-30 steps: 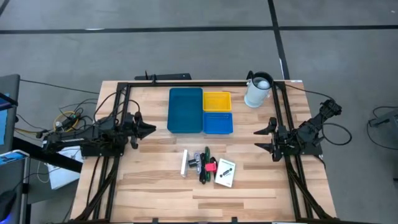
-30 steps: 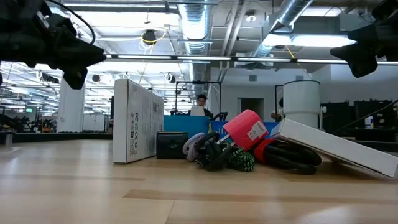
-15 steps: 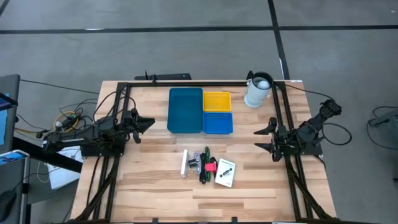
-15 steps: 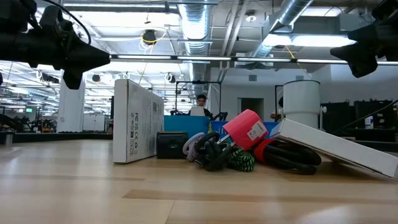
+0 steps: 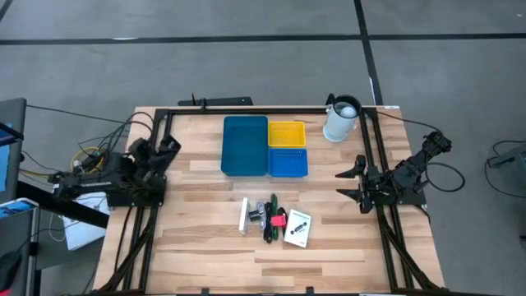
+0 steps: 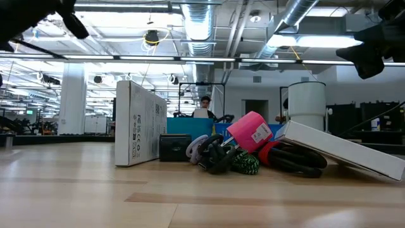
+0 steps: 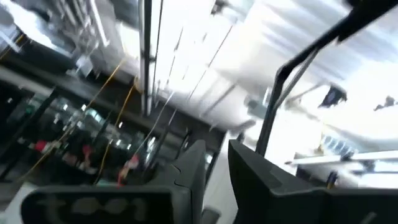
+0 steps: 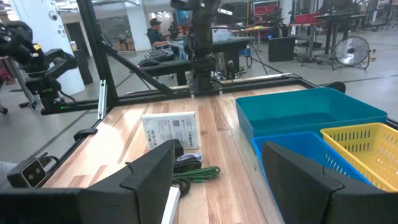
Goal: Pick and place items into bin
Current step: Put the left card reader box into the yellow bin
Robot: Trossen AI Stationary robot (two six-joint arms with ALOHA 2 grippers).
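Note:
The items lie in a cluster on the near middle of the table: a white box standing on its edge, a small silver piece [image 5: 256, 215], black and green bundled cables, a red piece [image 5: 279, 220] and a white printed card [image 5: 298, 228]. The bin, made up of a long teal tray [image 5: 245, 145], a yellow tray [image 5: 287, 133] and a blue tray [image 5: 288, 163], sits beyond them. My left gripper [image 5: 168, 146] is raised at the table's left side with its fingers pointing up at the ceiling [image 7: 214, 155], nearly closed and empty. My right gripper [image 5: 347, 184] waits open at the right side, facing the items [image 8: 217, 152].
A white cylindrical jug [image 5: 340, 120] stands at the far right corner, right of the yellow tray. Black frame rails [image 5: 161, 164] run along the left, right and far sides of the table. Cables trail off the left edge. Bare wood lies between the items and each arm.
My left gripper has drawn back toward the table's left edge, lifted and tipped upward, leaving the top of the low view. The right arm, the items and the trays have stayed where they were.

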